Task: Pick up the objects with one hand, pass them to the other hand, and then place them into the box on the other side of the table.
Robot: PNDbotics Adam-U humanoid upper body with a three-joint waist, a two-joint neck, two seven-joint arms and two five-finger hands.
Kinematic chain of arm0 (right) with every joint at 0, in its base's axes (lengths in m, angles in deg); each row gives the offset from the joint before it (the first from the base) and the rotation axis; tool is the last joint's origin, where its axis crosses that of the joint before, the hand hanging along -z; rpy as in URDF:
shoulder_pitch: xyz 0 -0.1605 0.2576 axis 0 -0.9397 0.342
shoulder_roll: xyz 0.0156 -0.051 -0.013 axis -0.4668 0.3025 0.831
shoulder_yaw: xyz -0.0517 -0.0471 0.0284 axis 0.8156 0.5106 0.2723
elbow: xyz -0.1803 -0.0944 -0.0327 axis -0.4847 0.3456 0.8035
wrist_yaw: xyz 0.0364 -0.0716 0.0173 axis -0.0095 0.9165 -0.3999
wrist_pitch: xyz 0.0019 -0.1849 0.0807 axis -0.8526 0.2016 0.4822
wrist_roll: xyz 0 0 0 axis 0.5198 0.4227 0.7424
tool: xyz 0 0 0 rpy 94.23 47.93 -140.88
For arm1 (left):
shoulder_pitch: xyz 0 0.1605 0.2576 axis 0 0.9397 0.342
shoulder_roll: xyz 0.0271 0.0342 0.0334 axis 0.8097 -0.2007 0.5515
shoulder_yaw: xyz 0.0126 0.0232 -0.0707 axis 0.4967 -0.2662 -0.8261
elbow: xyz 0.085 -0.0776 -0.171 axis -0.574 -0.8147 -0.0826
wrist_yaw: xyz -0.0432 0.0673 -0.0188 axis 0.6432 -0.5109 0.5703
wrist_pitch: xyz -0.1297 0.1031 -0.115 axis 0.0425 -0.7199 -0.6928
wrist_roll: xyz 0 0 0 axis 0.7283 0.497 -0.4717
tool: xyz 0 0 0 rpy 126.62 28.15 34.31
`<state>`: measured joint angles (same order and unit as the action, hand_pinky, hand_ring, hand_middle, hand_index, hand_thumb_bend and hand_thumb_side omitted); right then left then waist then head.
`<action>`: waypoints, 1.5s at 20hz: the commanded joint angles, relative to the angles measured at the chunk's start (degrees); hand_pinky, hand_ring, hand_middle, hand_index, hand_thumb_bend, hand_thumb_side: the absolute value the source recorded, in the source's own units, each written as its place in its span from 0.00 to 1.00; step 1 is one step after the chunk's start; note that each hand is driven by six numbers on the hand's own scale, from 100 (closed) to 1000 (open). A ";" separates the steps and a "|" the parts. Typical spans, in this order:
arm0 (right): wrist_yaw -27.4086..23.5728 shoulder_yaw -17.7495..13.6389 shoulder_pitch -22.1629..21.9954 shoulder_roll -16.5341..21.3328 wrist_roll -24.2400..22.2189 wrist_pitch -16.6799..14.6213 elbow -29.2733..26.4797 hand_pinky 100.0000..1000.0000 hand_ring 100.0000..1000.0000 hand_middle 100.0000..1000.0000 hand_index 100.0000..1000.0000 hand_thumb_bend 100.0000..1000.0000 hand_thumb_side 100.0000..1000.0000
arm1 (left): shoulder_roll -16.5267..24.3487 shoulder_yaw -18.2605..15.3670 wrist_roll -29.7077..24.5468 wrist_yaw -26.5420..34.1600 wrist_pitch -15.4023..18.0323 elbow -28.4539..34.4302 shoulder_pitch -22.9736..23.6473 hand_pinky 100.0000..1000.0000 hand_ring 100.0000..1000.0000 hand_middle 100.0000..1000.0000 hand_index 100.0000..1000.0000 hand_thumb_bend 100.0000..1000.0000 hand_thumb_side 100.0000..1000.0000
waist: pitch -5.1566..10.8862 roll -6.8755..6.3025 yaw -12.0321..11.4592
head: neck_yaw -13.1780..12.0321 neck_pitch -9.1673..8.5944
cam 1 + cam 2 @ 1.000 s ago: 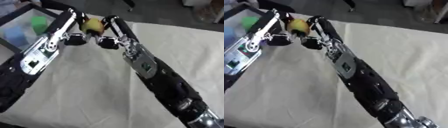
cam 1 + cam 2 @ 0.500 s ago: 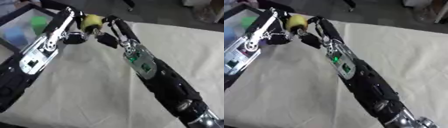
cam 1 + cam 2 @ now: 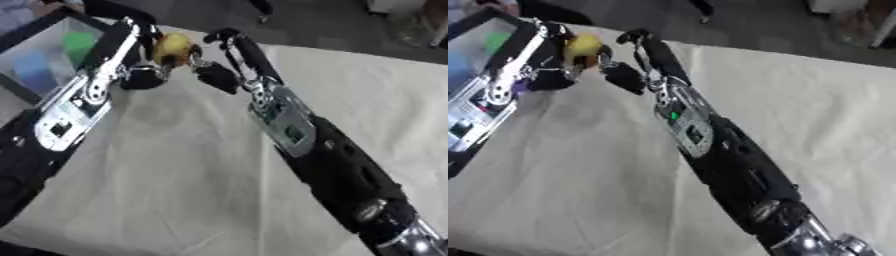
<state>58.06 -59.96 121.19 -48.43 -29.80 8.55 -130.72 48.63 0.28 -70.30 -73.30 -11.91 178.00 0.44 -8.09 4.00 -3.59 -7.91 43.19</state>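
Legible text, labels, brands, numbers, signs — none. The silver plates on the black forearm of the left arm (image 3: 70, 107) and of the right arm (image 3: 282, 120) carry small dark marks and a green spot — too blurred to read.

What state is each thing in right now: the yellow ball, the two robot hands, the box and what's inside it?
Yellow ball: off the table, held in the left robot hand.
Left robot hand: fingers curled round the ball.
Right robot hand: beside the ball; open, not gripping it.
Box: at the far left, top open.
Green object: lying in the box.
Blue object: lying in the box.
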 commanded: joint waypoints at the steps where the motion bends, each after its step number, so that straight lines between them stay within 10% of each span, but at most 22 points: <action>1: -0.06 -0.54 1.47 0.80 0.20 -0.26 -1.32 0.91 0.82 0.84 0.78 0.00 0.71 | 1.95 -2.24 1.34 0.17 -0.53 -0.05 -0.63 0.85 0.48 0.21 0.24 0.00 0.00 | 0.26 -1.17 -0.10 | -0.11 -0.12; 18: 0.91 -2.20 1.78 3.58 3.40 -0.18 -3.84 0.90 0.81 0.83 0.77 0.00 0.50 | 13.71 -13.01 4.07 3.40 -4.21 -11.76 -0.27 0.85 0.50 0.23 0.26 0.04 0.00 | -0.40 -2.05 -0.13 | -3.58 -1.49; 30: 2.73 -4.40 2.49 6.05 4.23 1.17 -7.06 0.90 0.80 0.83 0.77 0.00 0.42 | 13.94 -15.18 6.13 2.77 -2.65 -22.57 -2.10 0.86 0.51 0.27 0.30 0.00 0.00 | -0.84 -1.36 -0.32 | -7.33 -4.28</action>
<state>60.42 -63.68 122.24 -43.48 -25.72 9.52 -136.29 60.54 -13.79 -64.70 -70.15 -14.75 155.86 -0.44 -8.85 3.23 -3.87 -14.82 39.81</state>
